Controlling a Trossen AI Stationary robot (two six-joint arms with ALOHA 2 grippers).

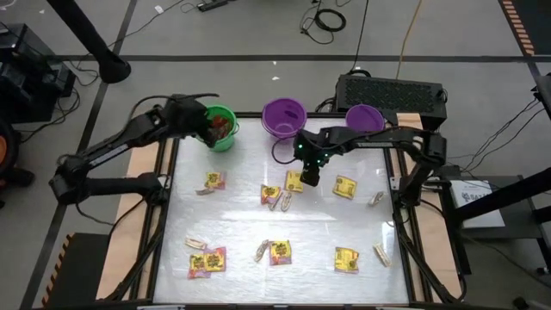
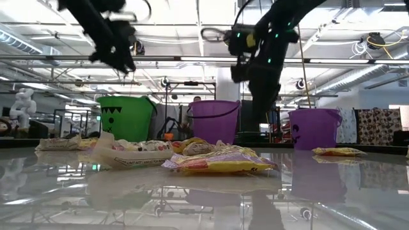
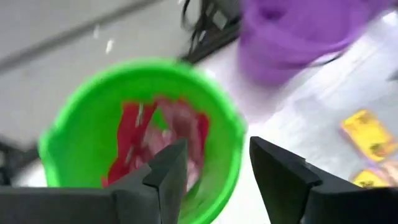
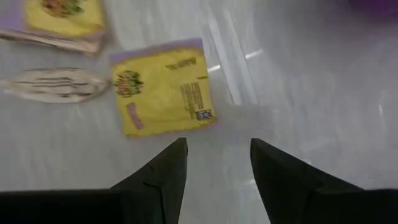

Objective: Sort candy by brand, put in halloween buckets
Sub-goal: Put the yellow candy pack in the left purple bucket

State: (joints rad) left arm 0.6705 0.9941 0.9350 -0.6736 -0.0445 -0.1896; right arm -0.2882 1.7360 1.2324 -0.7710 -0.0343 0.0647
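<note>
1. Overhead, I have the left hand (image 1: 209, 127) poised over the green bucket (image 1: 222, 129) at the far left of the counter (image 1: 327, 226). Its fingers (image 3: 168, 174) are spread with nothing between them.
2. My left wrist camera looks down into that bucket: red and pink packets (image 3: 155, 140) lie in the bottom.
3. The right hand (image 1: 310, 176) hangs over the middle of the counter, just in front of the deep purple bucket (image 1: 283, 116). Its fingers (image 4: 165, 171) stand apart and grip nothing.
4. Right wrist view: a yellow square packet (image 4: 163, 87) lies flat on the counter just ahead of the fingertips, not touching them. A narrow tan piece (image 4: 56, 85) lies beside it.
5. The lavender bucket (image 1: 364, 118) stands at the far right of the bucket row, beside the deep purple one.
6. Loose candy is scattered on the counter: a yellow packet (image 1: 345, 187) right of the right hand, another yellow one (image 1: 346, 258) near the front right, a pink and yellow cluster (image 1: 207, 260) at front left, and a tan piece (image 1: 381, 254) at front right.
7. From counter height, all three buckets stand upright in a row behind a heap of packets (image 2: 217, 160). Both arms come down from above.
</note>
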